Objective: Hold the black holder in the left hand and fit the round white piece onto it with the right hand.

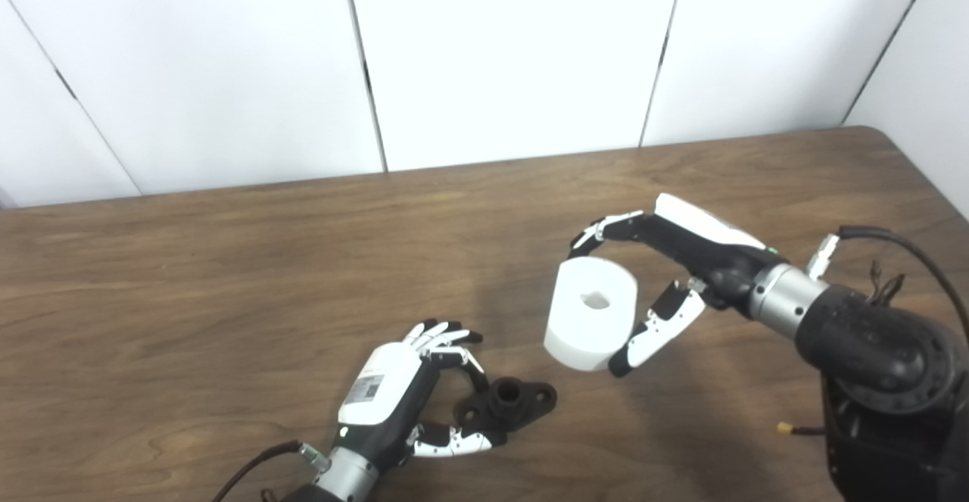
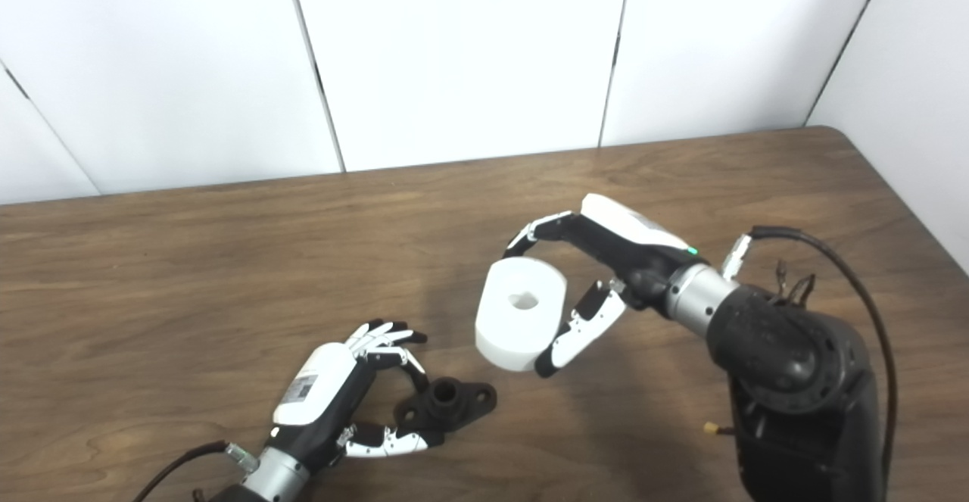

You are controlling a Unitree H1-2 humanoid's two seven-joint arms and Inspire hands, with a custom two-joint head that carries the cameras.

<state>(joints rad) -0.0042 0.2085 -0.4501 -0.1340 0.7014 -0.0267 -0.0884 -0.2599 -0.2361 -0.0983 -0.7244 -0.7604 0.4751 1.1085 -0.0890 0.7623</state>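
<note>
Currently the right hand (image 1: 666,275) carries the round white piece (image 1: 591,313) clear of the table (image 1: 227,275), fingers curled over its far rim and thumb pressed against its near side. The piece is a short cylinder with a central bore (image 1: 596,301); the bored face is turned upward and toward the camera, so its axis is tilted rather than vertical. The black holder (image 1: 506,403) lies low, at or just above the table surface, below and to the left of the white piece, near it but not touching. Its raised socket (image 1: 508,391) points upward. The left hand (image 1: 412,396) closes around the holder's left end, fingers curled above the flange and thumb beneath; the grip appears to be a pinch on the holder's edge. Judged from this layout, the governing relation is axis alignment: the bore must travel down and to the left, and the piece must be levelled so its axis matches the upright socket. Misalignment would likely make the piece bind on the socket rim.
</note>
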